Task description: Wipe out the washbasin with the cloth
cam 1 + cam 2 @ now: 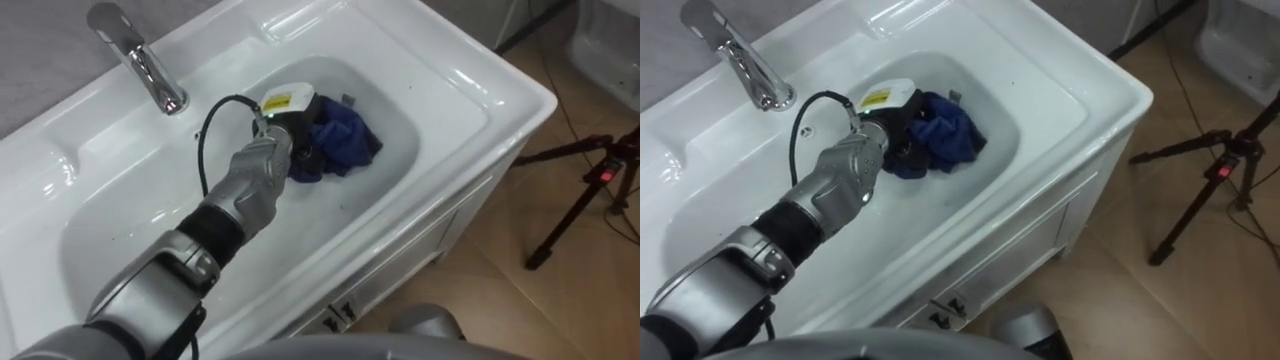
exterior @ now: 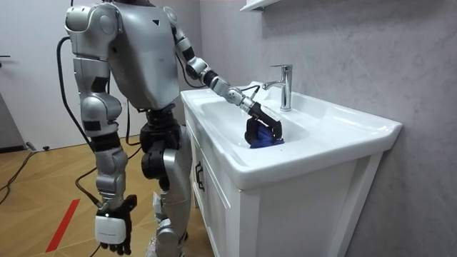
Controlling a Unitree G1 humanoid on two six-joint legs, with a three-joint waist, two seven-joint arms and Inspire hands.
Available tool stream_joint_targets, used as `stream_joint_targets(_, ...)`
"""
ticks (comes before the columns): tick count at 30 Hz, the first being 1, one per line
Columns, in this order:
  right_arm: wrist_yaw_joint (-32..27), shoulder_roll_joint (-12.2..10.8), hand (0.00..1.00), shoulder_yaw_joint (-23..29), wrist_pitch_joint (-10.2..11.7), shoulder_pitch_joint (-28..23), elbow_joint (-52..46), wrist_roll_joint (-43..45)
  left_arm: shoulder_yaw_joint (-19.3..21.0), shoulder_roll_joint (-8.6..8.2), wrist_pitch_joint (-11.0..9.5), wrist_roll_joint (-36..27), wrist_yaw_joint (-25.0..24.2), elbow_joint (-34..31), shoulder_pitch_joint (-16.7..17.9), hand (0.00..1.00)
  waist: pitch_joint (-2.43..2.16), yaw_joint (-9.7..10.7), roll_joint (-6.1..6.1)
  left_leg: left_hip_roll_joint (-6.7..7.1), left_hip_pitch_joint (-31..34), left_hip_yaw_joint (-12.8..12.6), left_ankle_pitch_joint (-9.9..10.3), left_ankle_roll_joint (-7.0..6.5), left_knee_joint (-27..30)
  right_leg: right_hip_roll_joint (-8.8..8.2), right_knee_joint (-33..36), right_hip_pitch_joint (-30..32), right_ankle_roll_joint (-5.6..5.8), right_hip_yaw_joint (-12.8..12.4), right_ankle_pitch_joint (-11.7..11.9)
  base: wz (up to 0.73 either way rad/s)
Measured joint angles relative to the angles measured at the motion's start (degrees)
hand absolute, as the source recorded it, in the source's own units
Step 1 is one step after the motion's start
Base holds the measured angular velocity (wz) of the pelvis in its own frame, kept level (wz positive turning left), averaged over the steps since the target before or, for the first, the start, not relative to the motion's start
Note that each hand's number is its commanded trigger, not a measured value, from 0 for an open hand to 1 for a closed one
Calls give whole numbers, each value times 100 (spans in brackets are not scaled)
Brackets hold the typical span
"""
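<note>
Blue cloth (image 1: 342,140), bunched mid-frame in the white basin (image 1: 455,95), is clamped by curled fingers of the left hand (image 1: 285,125). Grip may be lost if dragged bunched; the faucet (image 1: 145,65) upper left could be struck. Right hand (image 2: 113,228) hangs slack.

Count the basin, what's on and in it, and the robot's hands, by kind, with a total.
Basin: 1
Tap: 1
Cloth: 1
Hands: 2 (left hand gripping the cloth, right hand hanging at its side)
Total: 5
</note>
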State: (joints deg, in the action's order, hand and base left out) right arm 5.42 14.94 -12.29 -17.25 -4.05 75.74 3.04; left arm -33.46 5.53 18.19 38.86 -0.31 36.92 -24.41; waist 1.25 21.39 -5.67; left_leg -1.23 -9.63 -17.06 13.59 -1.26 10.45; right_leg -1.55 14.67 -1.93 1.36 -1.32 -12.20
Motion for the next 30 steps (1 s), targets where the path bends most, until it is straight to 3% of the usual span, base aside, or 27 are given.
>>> stream_joint_targets(4, 174, -58, 0, -1, -117, 33, -25, 453, 12, -12, 18, 337, -42, 37, 208, 100, -46, -13, 170, -9, -105, -3, -1, 1, -37, 25, -17, -107, -10, 0, -6, 0)
stream_joint_targets(10, 474, -160, 0, 164, -227, 43, -113, 861, 98, -56, 11, 1085, -45, 20, 697, 100, -97, -188, 300, -24, -263, -17, 0, 4, -118, 69, -115, -277, -13, -47, 38, -2)
stream_joint_targets(17, 471, -297, 0, 612, -350, 65, -209, 1007, 468, -60, 0, 1475, -44, 133, 933, 100, -93, -413, 305, -46, -320, -3, 35, 63, -189, 123, -86, -275, -11, -103, 54, -3)
stream_joint_targets(20, 460, -307, 0, 804, -422, 57, -221, 1109, 798, 9, -2, 1603, -36, 145, 1088, 100, -99, -496, 315, -82, -378, -5, 53, 93, -277, 183, -88, -294, -38, -139, 79, -7)
stream_joint_targets(23, 453, -301, 0, 1042, -474, 30, -218, 1148, 1079, 187, 3, 1916, -29, 212, 1217, 100, -101, -587, 308, -133, -370, -7, 55, 135, -286, 235, -103, -285, -86, -144, 110, -7)
stream_joint_targets(24, 450, -304, 0, 1118, -493, 20, -218, 1199, 1176, 326, -2, 2065, 31, 239, 1315, 100, -106, -642, 301, -157, -345, -2, 50, 155, -284, 262, -107, -263, -113, -147, 127, -9)
stream_joint_targets(25, 429, -299, 0, 1134, -507, 20, -221, 1259, 1238, 468, -8, 2192, 177, 240, 1414, 100, -128, -694, 299, -176, -304, 2, 35, 181, -281, 283, -109, -219, -142, -145, 146, -9)
stream_joint_targets(27, 351, -284, 0, 1151, -510, 24, -233, 1353, 1345, 595, -8, 2412, 393, 242, 1559, 100, -147, -764, 286, -206, -280, 5, 7, 222, -272, 314, -116, -215, -184, -126, 173, -6)
stream_joint_targets(30, 328, -252, 0, 1361, -486, 97, -213, 1614, 1407, 625, -8, 2846, 809, 241, 1823, 100, -191, -921, 265, -259, -267, 40, -36, 288, -267, 367, -216, -196, -258, -107, 219, -8)
